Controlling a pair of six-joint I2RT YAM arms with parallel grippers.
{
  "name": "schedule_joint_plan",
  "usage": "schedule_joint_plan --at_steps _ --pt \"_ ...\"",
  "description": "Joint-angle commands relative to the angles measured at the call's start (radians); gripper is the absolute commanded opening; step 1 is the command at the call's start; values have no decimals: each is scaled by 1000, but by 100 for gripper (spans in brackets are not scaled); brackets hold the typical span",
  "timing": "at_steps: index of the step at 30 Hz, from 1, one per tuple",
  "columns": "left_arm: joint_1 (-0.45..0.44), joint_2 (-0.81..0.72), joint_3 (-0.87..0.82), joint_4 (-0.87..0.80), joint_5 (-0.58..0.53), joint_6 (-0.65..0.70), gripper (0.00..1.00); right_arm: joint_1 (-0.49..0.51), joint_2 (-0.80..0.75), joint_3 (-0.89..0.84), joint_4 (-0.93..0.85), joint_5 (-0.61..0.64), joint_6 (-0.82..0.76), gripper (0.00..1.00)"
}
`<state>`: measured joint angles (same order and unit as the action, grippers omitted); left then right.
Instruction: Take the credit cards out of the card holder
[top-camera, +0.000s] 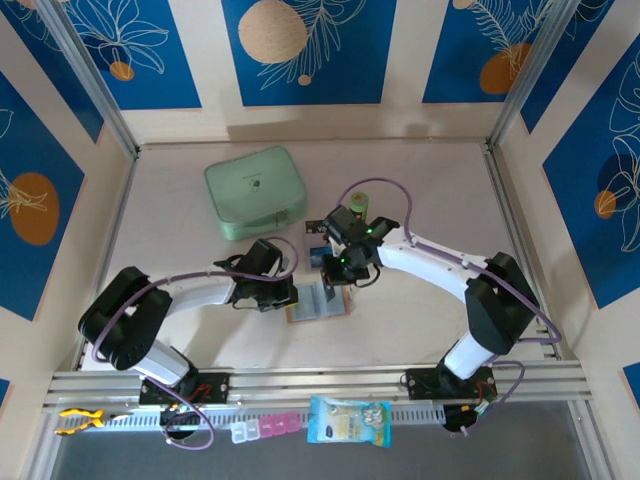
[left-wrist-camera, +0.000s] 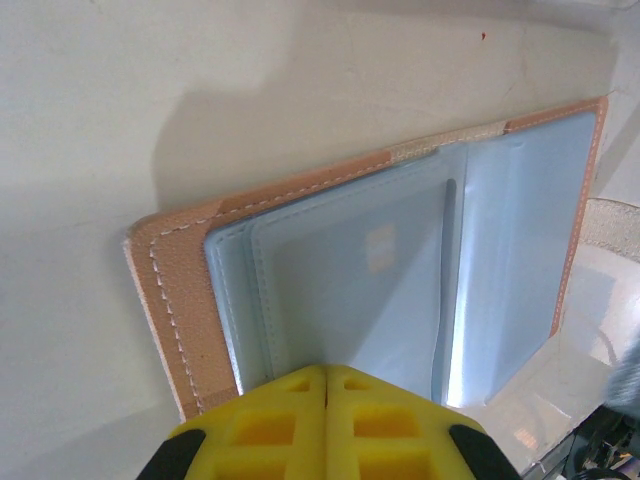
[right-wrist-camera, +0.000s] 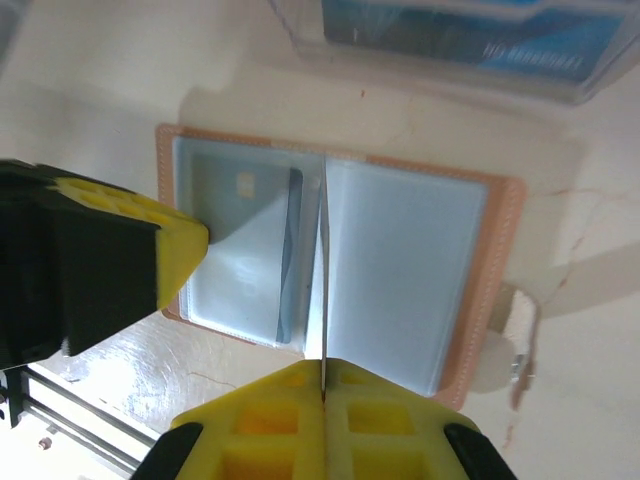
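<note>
We see both end effectors close together, the left end effector (left-wrist-camera: 325, 374) on the card holder (left-wrist-camera: 175, 290) and the right end effector (right-wrist-camera: 325, 368) pinching a thin card, with another card (right-wrist-camera: 240, 215) still in a pocket.

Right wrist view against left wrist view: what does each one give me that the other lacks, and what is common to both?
Right wrist view: the card holder spread open from edge to edge, a thin card seen edge-on in the shut right gripper, the left gripper at the holder's left edge, and a clear box beyond. Left wrist view: that gripper's shut fingers over a pocket, with the holder's stitched corner close up. Both: a light card with a chip mark inside a pocket, and the pale table.
</note>
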<state>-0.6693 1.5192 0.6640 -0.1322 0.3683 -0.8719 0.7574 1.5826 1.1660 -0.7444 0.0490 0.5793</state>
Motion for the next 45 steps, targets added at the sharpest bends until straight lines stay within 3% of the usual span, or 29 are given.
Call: schedule_joint_plan --at_steps 1,10,14,18,30,45 --pt "12 -23 13 -50 -23 17 2 -44 -37 34 -36 -24 -138 2" --pt "13 -75 20 -75 -31 14 5 -139 -41 86 -39 -100 -683 0" --pt "14 -99 19 -91 -41 16 6 -140 -40 108 -30 -52 -963 0" --pt "15 -128 6 -104 -54 14 6 -134 -14 147 -21 72 -1167 0" --pt "40 -261 -47 -162 -101 11 8 -222 209 440 -167 -37 -1424 0" --pt "79 -315 -64 -201 -114 16 9 -262 433 678 -253 -80 -1510 0"
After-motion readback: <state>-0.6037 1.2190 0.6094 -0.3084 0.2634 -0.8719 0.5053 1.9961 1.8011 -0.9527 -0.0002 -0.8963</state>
